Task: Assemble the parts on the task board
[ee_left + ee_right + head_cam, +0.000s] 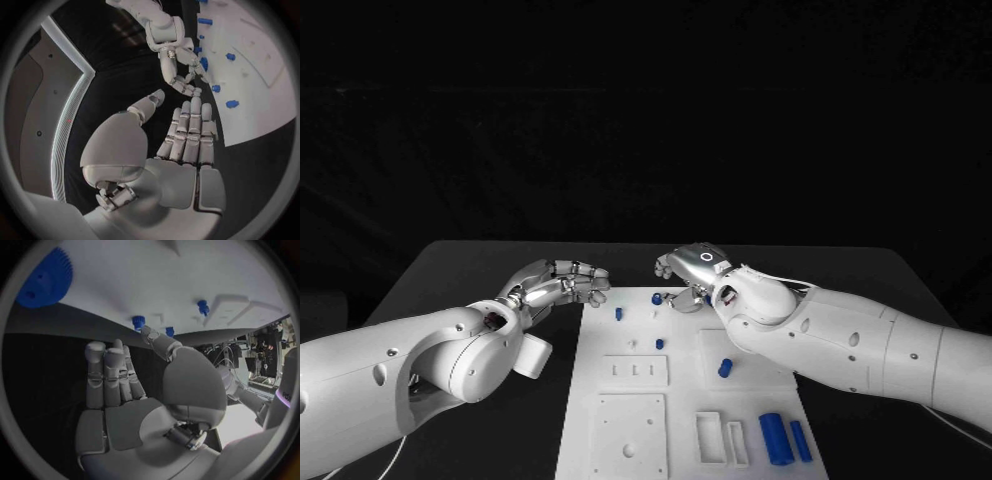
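The white task board (678, 372) lies in the middle of the black table. My left hand (567, 283) hovers off the board's far left corner, its fingers (187, 132) stretched out side by side and holding nothing. My right hand (687, 275) is over the board's far edge, also holding nothing; its thumb tip (152, 336) is close to a small blue peg (139, 321). A blue piece (658, 298) sits just by its fingers. More blue pegs (619, 313) (659, 343) stand on the far part of the board. A blue gear (44, 277) lies on the board.
A blue piece (726, 368) lies beside my right forearm. Two blue cylinders (773, 437) (799, 440) lie at the board's near right, next to white frames (711, 438). Square plates (635, 371) (632, 428) occupy the board's near left. Black table surrounds the board.
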